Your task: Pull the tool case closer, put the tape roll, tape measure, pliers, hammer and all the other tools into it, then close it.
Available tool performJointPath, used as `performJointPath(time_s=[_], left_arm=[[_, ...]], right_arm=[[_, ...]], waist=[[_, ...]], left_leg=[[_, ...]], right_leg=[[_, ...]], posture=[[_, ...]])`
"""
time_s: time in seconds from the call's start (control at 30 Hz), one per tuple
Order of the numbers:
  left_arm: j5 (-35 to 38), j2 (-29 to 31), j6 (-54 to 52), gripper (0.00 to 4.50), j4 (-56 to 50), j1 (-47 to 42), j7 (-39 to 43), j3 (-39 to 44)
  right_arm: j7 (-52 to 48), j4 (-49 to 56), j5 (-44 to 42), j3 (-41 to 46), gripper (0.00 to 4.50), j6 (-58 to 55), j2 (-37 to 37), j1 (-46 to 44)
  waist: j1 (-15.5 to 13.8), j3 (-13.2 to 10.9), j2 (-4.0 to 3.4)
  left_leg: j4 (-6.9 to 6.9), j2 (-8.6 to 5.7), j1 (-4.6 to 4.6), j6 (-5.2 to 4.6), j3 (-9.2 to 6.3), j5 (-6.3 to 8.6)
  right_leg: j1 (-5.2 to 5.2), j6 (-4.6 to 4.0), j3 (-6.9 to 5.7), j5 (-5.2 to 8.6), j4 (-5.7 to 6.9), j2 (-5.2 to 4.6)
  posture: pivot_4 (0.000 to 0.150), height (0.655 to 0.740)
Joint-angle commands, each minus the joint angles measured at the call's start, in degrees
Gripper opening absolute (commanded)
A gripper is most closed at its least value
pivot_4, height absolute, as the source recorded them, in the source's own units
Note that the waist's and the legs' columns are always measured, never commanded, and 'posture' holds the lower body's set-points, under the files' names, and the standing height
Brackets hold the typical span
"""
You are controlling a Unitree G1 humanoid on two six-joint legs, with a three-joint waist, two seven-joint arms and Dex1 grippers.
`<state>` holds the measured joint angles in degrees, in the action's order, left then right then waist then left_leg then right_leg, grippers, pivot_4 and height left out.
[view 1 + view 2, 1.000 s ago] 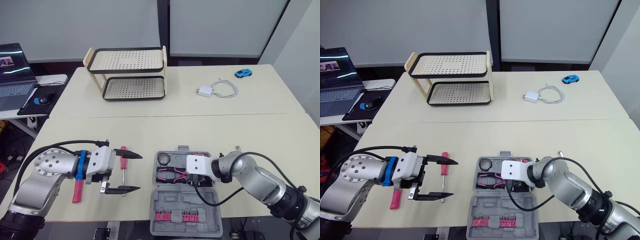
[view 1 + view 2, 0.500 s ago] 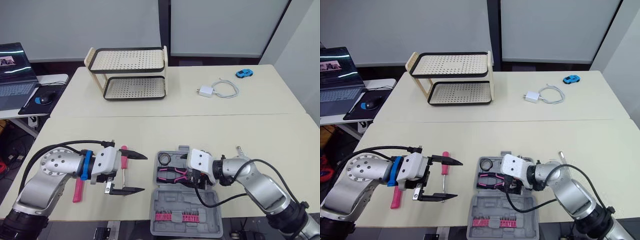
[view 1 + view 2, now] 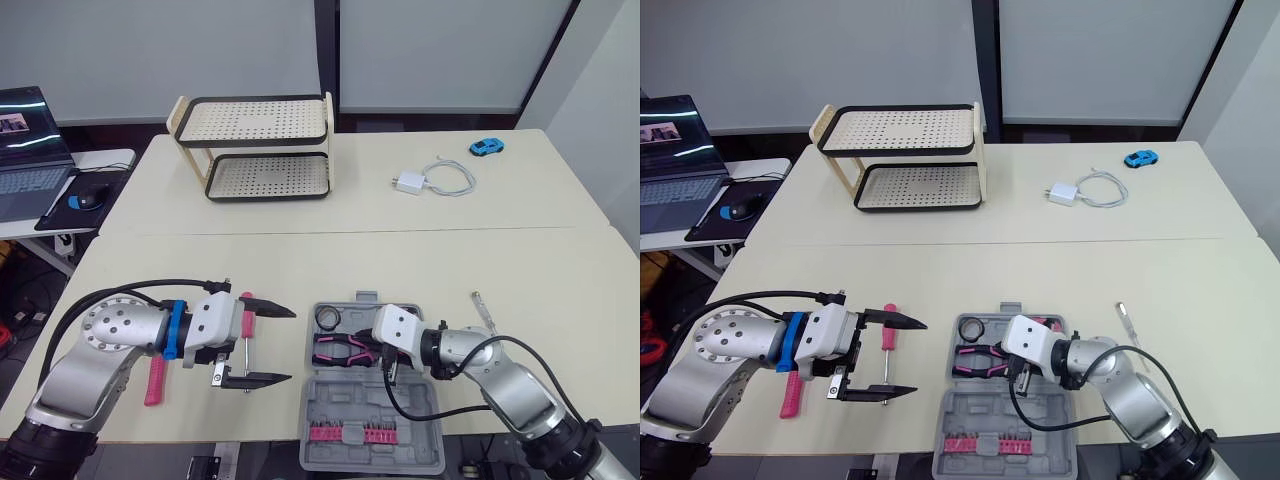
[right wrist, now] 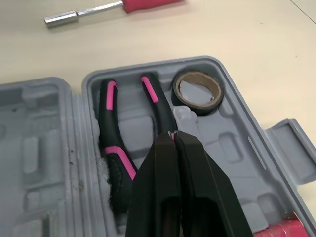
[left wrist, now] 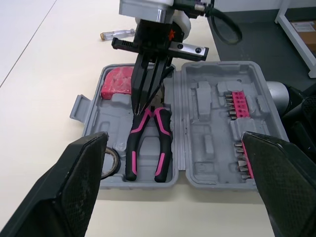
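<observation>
With the left gripper (image 3: pixel 290 345) held wide and the right gripper (image 4: pixel 172 136) pinched empty, the light, stiff screwdriver (image 3: pixel 246 320) is best gripped mid-handle.

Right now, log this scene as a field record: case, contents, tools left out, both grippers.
tool case: open, at the table's near edge
inside: pliers, tape roll, tape measure
lid: row of bits
on the table: red-handled screwdriver, pink-handled tool, small screwdriver
left gripper: open, over the red-handled screwdriver
right gripper: shut, empty, tips over the pliers
</observation>
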<state>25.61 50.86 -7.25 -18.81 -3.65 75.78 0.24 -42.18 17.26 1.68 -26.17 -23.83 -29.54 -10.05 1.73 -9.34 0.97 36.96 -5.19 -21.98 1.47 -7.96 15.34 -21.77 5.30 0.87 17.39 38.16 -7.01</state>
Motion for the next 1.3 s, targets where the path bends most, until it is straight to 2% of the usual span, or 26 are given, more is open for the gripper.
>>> performJointPath(time_s=[0.03, 0.33, 0.7, 0.83, 1.03, 1.2, 1.3], left_arm=[[0.07, -0.01, -0.11, 4.5, -1.7, -0.5, -0.21, -0.36], [-0.34, 0.07, -0.49, 4.5, -1.84, -0.7, -0.68, -0.48], [-0.65, -0.42, -1.11, 4.5, -2.58, -0.24, -1.6, -0.64], [-0.74, -0.67, -1.18, 4.5, -2.61, 0.01, -2.19, -0.56], [-0.71, 1.17, -1.08, 4.5, -0.01, 2.63, -2.46, 2.79], [-0.94, 3.39, 0.83, 4.5, 6.41, 4.22, -0.81, 6.83], [-0.61, 5.06, 1.44, 3.62, 10.69, 5.71, -0.79, 11.59]], right_arm=[[1.25, -2.27, 2.22, -0.75, 0.03, 2.23, 0.56, 0.33], [-0.6, -5.02, 6.3, -3.17, 0.03, 3.6, -1.38, 2.11], [-0.69, 0.48, 5.74, -1.97, 0.03, -1.72, -0.19, 0.43], [-1.74, 3.1, 3.08, 0.47, 0.03, -3.75, 0.27, -0.8], [-9.67, 8.21, -5.29, 10.69, 0.03, -0.71, -8.02, 0.21], [-16.42, 8.39, -8.69, 18.96, 0.03, 4.2, -19.15, 6.68], [-19.03, 6.95, -10.71, 26.17, 0.0, 6.77, -24.53, 11.26]], waist=[[0.0, 0.0, 0.0], [-0.01, 0.07, 0.03], [-0.07, 0.13, 0.09], [-0.06, 0.12, 0.09], [-0.08, 0.09, 0.07], [-0.21, 0.08, 0.09], [-0.21, 0.07, 0.09]], left_leg=[[0.0, 0.0, 0.0, 0.0, 0.0, 0.0], [0.0, 0.01, 0.11, -0.01, 0.01, 0.0], [0.01, -0.01, 0.12, -0.02, 0.0, 0.01], [0.01, -0.01, 0.1, -0.02, 0.0, 0.01], [0.0, -0.02, 0.07, -0.18, 0.0, 0.11], [0.0, 0.0, 0.07, -0.22, 0.0, 0.13], [-0.01, -0.01, 0.07, -0.24, 0.05, 0.14]], right_leg=[[0.0, 0.0, 0.0, 0.0, 0.0, 0.0], [0.05, 0.0, 0.0, 0.0, 0.0, 0.0], [0.12, 0.0, 0.0, 0.0, -0.02, 0.0], [0.11, 0.0, 0.0, 0.0, -0.02, 0.0], [0.1, 0.0, 0.0, 0.0, -0.05, -0.02], [0.13, 0.0, -0.04, 0.0, -0.06, -0.01], [0.13, 0.0, -0.02, 0.0, -0.08, -0.02]], posture=[[0.15, 0.74], [0.15, 0.74], [0.15, 0.74], [0.15, 0.74], [0.15, 0.74], [0.15, 0.74], [0.15, 0.74]])
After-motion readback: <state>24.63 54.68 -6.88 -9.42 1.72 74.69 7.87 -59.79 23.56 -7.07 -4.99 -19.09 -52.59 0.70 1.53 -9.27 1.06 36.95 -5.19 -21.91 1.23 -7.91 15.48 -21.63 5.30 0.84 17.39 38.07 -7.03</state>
